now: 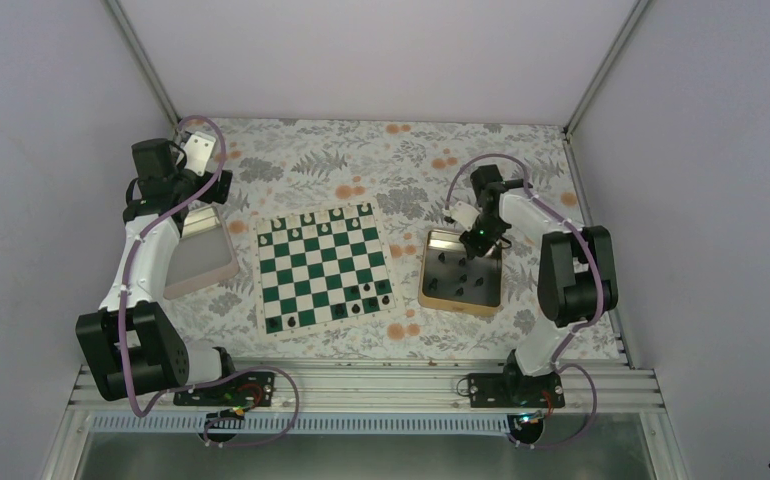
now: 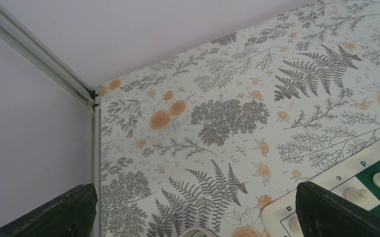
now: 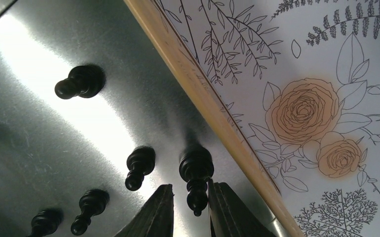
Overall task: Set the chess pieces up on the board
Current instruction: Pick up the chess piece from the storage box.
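The green and white board point(image 1: 323, 268) lies mid-table. White figures stand along its far row, and a few black chess pieces point(image 1: 363, 300) stand near its front right corner. More black pieces stand in the gold tray point(image 1: 428, 275) on the right. My right gripper point(image 1: 478, 244) is low over that tray. In the right wrist view it point(image 3: 190, 207) straddles a tall black piece point(image 3: 196, 173): the right finger touches the stem and a gap shows on the left. My left gripper point(image 1: 217, 184) is open and empty, beyond the board's far left corner point(image 2: 341, 174).
A pinkish-rimmed tray point(image 1: 201, 262) lies left of the board, under the left arm. The gold tray's wooden rim point(image 3: 203, 94) runs close beside the straddled piece. Other black pieces point(image 3: 138, 168) stand left of it. White pieces point(image 2: 358, 195) show at the board's corner. Enclosure walls surround the table.
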Robot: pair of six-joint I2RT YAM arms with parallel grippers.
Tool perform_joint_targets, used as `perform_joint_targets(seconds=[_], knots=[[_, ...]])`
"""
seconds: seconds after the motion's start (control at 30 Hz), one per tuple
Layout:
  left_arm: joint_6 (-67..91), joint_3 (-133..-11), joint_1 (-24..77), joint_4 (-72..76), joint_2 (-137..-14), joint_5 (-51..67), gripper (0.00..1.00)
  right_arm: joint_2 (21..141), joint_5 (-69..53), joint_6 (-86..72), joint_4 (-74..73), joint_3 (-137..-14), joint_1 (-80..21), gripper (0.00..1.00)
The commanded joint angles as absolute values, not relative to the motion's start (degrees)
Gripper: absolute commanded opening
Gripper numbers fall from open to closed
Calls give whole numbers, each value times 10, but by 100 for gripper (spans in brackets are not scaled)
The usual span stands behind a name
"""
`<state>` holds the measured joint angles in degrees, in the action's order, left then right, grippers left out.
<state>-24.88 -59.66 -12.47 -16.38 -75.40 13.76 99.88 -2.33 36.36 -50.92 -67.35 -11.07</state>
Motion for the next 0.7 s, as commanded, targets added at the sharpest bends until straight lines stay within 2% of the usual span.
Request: perform_joint_targets(seconds=[0.0,0.07,0.33,0.67], knots=[[-255,-597,-127,-162,-757,143,100,1015,-31,364,-502,-666,-104,21],[-255,-597,-127,-163,-756,143,100,1017,-29,363,-502,-664,-104,20],[-255,-596,-127,-161,-755,144,100,1008,-27,363,-509,-673,-104,5],[-254,-596,-127,-161,-755,143,100,969,-30,364,-599,-757,-138,5]])
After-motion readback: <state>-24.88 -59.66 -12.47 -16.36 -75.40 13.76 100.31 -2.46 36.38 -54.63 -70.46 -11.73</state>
